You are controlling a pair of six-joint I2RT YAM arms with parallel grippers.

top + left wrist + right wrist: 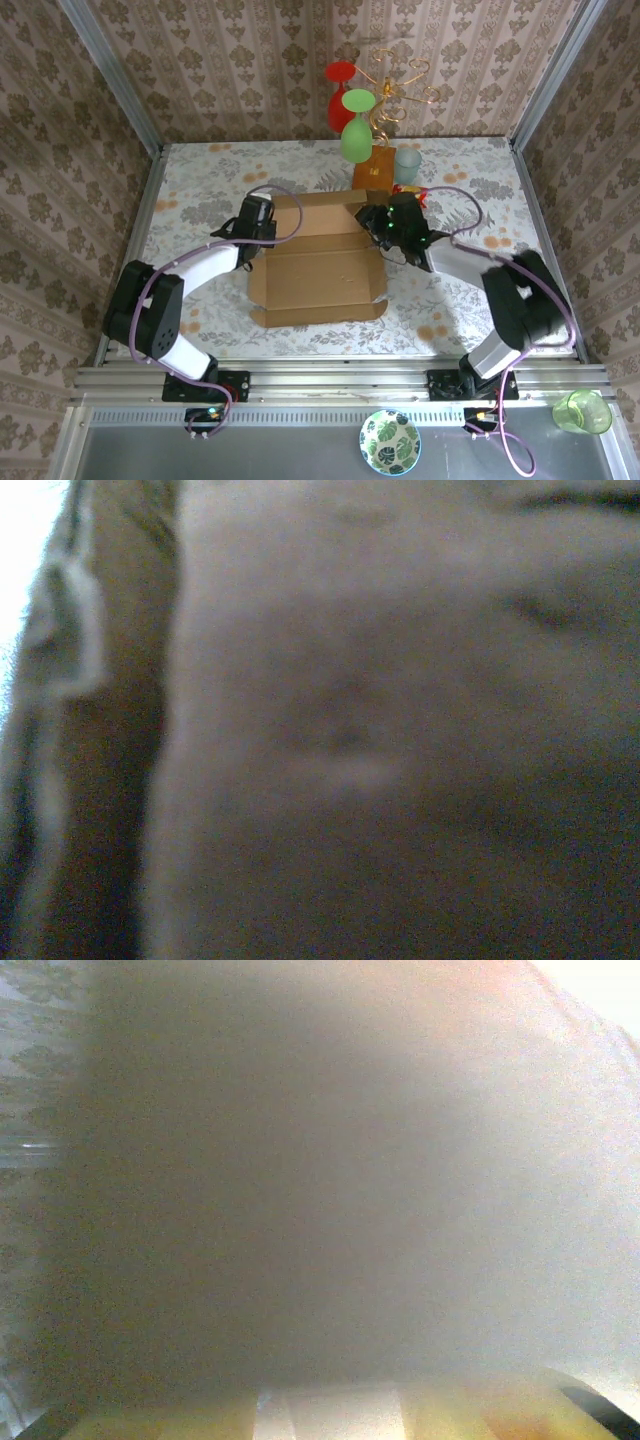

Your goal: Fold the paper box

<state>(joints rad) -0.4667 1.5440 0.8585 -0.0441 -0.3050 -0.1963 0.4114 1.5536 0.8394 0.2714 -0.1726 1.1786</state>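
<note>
Listing items by their place about the two grippers.

**Box**: brown cardboard, lying open on the table, directly between the grippers. Its floor panel is flat, with a far panel and a near flap spread out. The short side walls are creased and look partly raised. The left wrist view shows blurred brown cardboard very close to the lens. The right wrist view shows a similar brown-grey blur.

**Left gripper**: at the box's far left corner, against the left side wall. Its jaws are closed. Whether cardboard is pinched between them cannot be told.

**Right gripper**: at the box's far right corner, over the right side wall. Its jaws are partly open.

**Rack base**: small wooden square just beyond the right gripper, near the box's far edge. Whether the two touch cannot be told.

**Wire rack**: gold wire rising from that base.

**Red glass**: hanging on the rack, beyond both grippers.

**Green glass**: hanging on the rack just beside the red one, bowl downward.

**Pale cup**: upright, just beside the base, beyond the right gripper.

**Bowl**: leaf-patterned, well behind both grippers, off the table on the dark near ledge.

**Green cup**: on the same ledge, well behind and outward of the right gripper.
</note>
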